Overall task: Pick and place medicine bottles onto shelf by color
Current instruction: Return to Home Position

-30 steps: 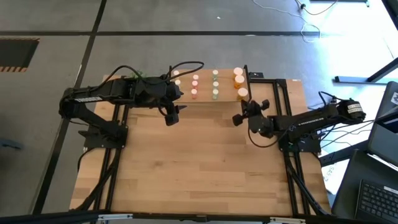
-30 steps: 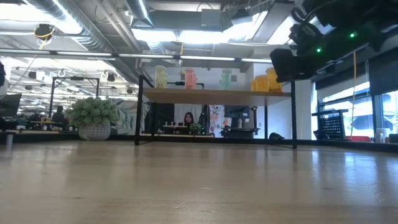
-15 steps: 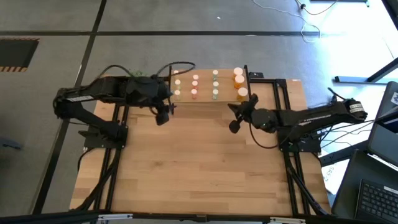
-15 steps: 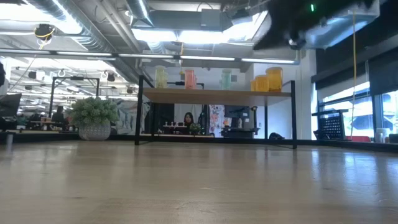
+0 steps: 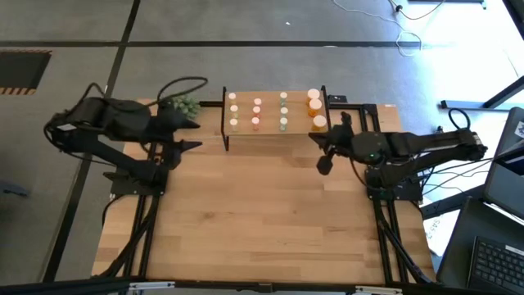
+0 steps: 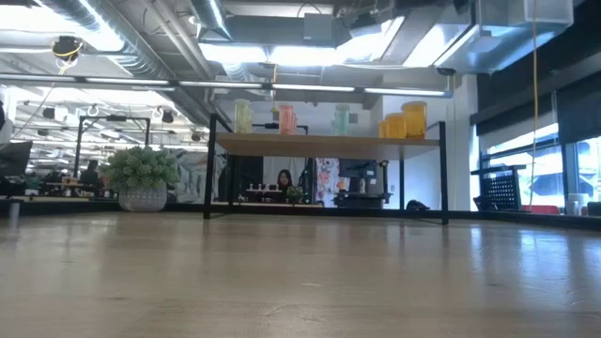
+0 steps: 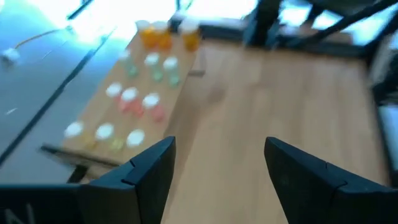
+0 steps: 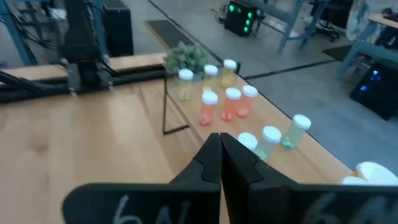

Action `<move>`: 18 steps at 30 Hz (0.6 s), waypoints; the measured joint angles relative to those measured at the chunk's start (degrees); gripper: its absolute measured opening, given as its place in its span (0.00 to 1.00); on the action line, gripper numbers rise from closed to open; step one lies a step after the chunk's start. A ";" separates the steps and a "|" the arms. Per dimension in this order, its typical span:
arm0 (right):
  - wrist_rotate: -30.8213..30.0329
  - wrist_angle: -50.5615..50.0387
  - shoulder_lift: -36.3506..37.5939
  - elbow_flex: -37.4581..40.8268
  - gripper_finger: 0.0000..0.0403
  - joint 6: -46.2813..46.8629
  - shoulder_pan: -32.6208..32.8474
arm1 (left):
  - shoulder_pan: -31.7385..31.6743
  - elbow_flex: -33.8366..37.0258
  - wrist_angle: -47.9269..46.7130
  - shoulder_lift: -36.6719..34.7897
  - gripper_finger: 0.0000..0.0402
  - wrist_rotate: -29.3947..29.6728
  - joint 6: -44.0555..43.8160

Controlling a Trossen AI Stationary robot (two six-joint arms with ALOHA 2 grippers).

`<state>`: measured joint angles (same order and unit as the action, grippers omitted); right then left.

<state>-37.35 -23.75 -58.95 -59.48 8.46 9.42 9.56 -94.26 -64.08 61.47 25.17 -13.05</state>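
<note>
table [image 5: 262,221]: light wood, bare in front of the shelf [image 5: 245,111]; it fills the lower half of the low view.
right gripper [image 5: 324,161]: over the table just in front of the shelf's right end, close to it but not touching; its arm runs off to the shelf's right.
right fingers [image 8: 208,163]: pressed together with nothing between them, pointing towards the shelf.
left gripper [image 5: 182,147]: off the shelf's left end and a little in front of it, well apart from the board; its arm is folded farther left.
left fingers [image 7: 149,174]: spread wide, holding nothing; the shelf shows beyond them.
shelf: small light-wood board on thin black legs, standing at the table's far edge.
bottles: twelve, all upright on the shelf, in four rows of three that run front to back, one colour per row.
yellowish bottles [image 5: 233,110]: the row at the shelf's left end.
pink bottles [image 5: 256,112]: the next row in.
green bottles [image 5: 283,109]: the third row, right of the shelf's middle.
orange bottles [image 5: 314,104]: larger, at the shelf's right end; the front one sits slightly right of the other two.
plant [image 5: 184,105]: green spiky ball in a pale pot, on the table just off the shelf's left end.
person [image 6: 283,178]: far behind the shelf, seen in the low view under its board, between its legs.
</note>
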 joint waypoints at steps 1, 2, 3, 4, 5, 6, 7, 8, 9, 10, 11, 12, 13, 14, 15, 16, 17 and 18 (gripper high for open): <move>0.00 0.03 0.31 -0.31 0.00 0.01 0.45 | 0.51 -0.10 0.60 -0.71 0.60 -0.90 -0.34; 0.00 -0.03 0.61 -0.42 0.00 0.02 0.85 | 0.99 -0.06 0.49 -1.63 0.60 -2.03 -0.56; -0.01 -0.16 0.85 -0.42 0.00 0.01 1.14 | 1.42 0.05 0.28 -2.08 0.60 -3.66 -1.27; -0.01 -0.11 1.09 -0.42 0.00 0.01 1.41 | 1.90 0.04 0.72 -2.24 0.60 -5.27 -2.28; -0.01 -0.17 1.29 -0.42 0.00 0.05 1.66 | 2.22 -0.02 1.45 -2.44 0.60 -6.81 -3.47; -0.01 -0.14 1.41 -0.42 0.00 0.24 1.89 | 2.44 -0.04 1.62 -2.66 0.60 -8.19 -4.64; -0.03 -0.14 1.43 -0.42 0.00 0.27 2.09 | 2.58 0.00 1.54 -2.73 0.60 -9.04 -5.37; -0.03 -0.15 1.43 -0.42 0.00 0.30 2.24 | 2.65 0.00 1.95 -2.72 0.60 -9.79 -6.11; -0.03 -0.17 1.41 -0.42 0.00 0.32 2.45 | 2.83 0.00 2.65 -2.72 0.60 -10.11 -6.12; -0.03 -0.16 1.41 -0.42 0.00 0.32 2.65 | 2.91 0.00 3.13 -2.73 0.60 -10.10 -5.88; -0.03 -0.15 1.41 -0.42 0.00 0.36 2.85 | 2.91 0.00 3.32 -2.73 0.60 -10.10 -6.00; -0.03 -0.12 1.41 -0.42 0.00 0.36 2.97 | 2.91 0.00 3.57 -2.73 0.60 -10.10 -6.60; -0.03 -0.14 1.41 -0.42 0.00 0.36 3.06 | 2.91 0.00 3.79 -2.71 0.60 -10.12 -7.51; -0.03 -0.15 1.41 -0.42 0.00 0.32 3.23 | 2.91 0.00 3.78 -2.62 0.60 -10.34 -8.22; -0.03 -0.13 1.42 -0.42 0.00 0.30 3.29 | 2.91 0.00 3.75 -2.53 0.60 -11.11 -9.06; -0.03 -0.14 1.52 -0.42 0.00 0.29 3.29 | 2.91 0.00 3.85 -2.36 0.60 -11.75 -9.30; -0.05 -0.14 1.59 -0.42 0.00 0.32 3.29 | 2.90 0.00 4.14 -2.17 0.60 -11.85 -9.30; -0.07 -0.10 1.63 -0.42 0.00 0.38 3.29 | 2.86 0.03 4.64 -2.01 0.60 -11.74 -9.30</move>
<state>-37.42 -23.86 -57.32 -59.90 8.84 12.71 12.43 -94.24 -59.44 59.46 13.43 -22.35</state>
